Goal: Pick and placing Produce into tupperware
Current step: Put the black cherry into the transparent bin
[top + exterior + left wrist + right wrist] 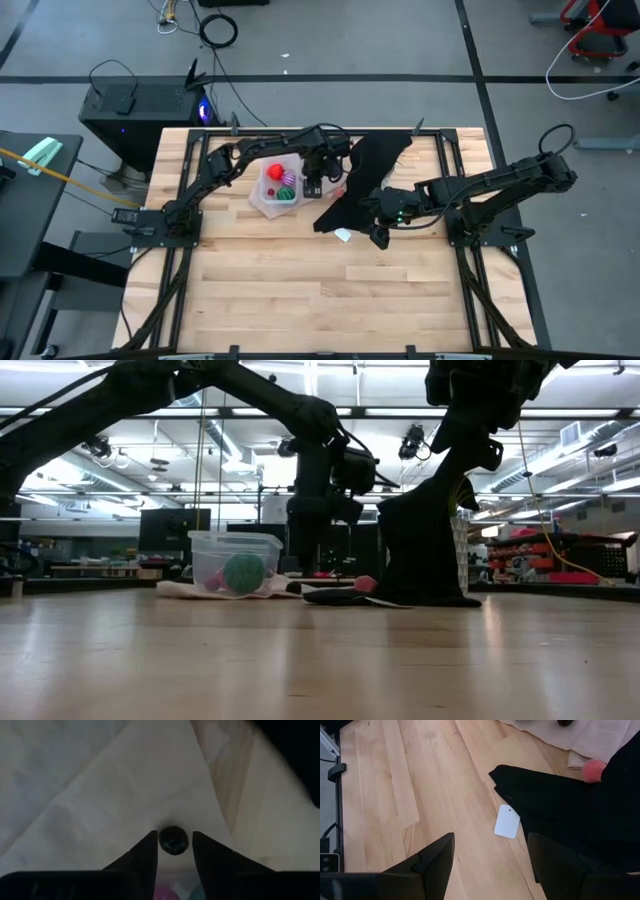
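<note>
Tupperware: the clear tupperware (277,190) sits on the far half of the wooden table (300,290), resting on a pale cloth (90,795) that spreads out beneath it; in the low view (234,561) it stands upright just beside my left arm.

Produce inside: a red ball-like piece (274,173) toward the far side, a green striped piece (288,194) toward the near side, and a magenta one (283,181) between them. From table height the green ball (243,572) shows through the wall.

Produce outside: a tiny dark red piece (173,840) lies on the pale cloth. A pink-red piece (593,770) rests at the cloth's edge, touching the black cloth (365,180); it shows low on the table too (365,584).

My left gripper (173,851): pointing down just beside the tupperware (313,186), fingers narrowed either side of the tiny dark piece; I cannot tell whether the pads touch it.

My right gripper (490,862): spread wide and holding nothing, hanging above the table at the near edge of the black cloth (378,232).

Other: a small white tag (507,821) lies flat on the wood, just beside the black cloth (560,805).
</note>
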